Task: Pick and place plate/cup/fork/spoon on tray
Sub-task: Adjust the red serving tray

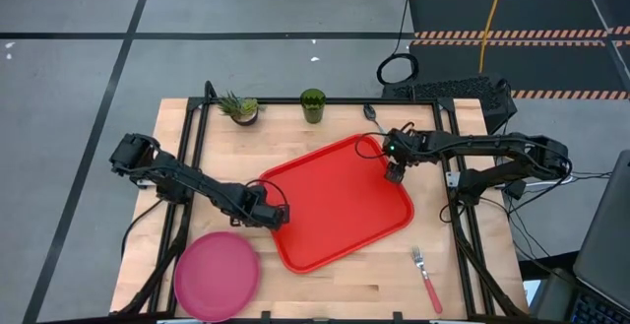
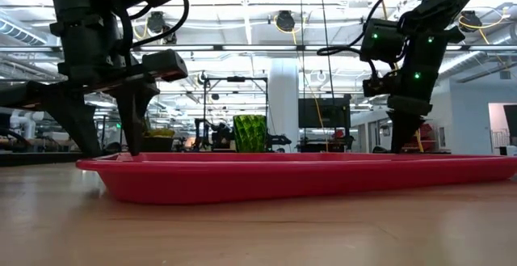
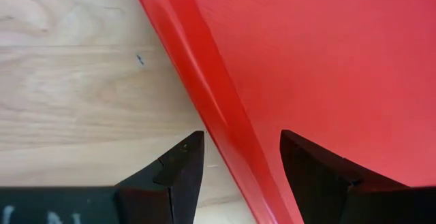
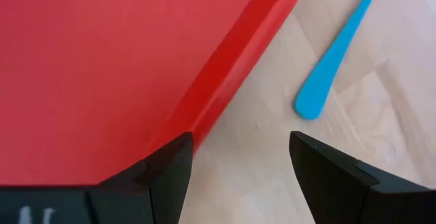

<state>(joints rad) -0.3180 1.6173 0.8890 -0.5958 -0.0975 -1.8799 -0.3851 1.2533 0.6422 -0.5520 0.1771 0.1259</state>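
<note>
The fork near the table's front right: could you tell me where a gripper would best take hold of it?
Probably mid-handle, from straight above: the fork lies flat on bare wood, apart from the tray, so fingers could straddle its pink-red handle crosswise. The right gripper is nearer.

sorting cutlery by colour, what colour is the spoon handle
Light blue; the spoon handle shows best in the right wrist view.

Bright, even overhead lighting; wrist views soft, shadows faint.

Both arms reach inward, wrists bent down. The left hand (image 1: pixel 273 215) points straight down, its fingers (image 3: pixel 178 176) spread apart. The right hand (image 1: pixel 393 174) likewise points down, fingers (image 4: pixel 167 171) apart.
</note>
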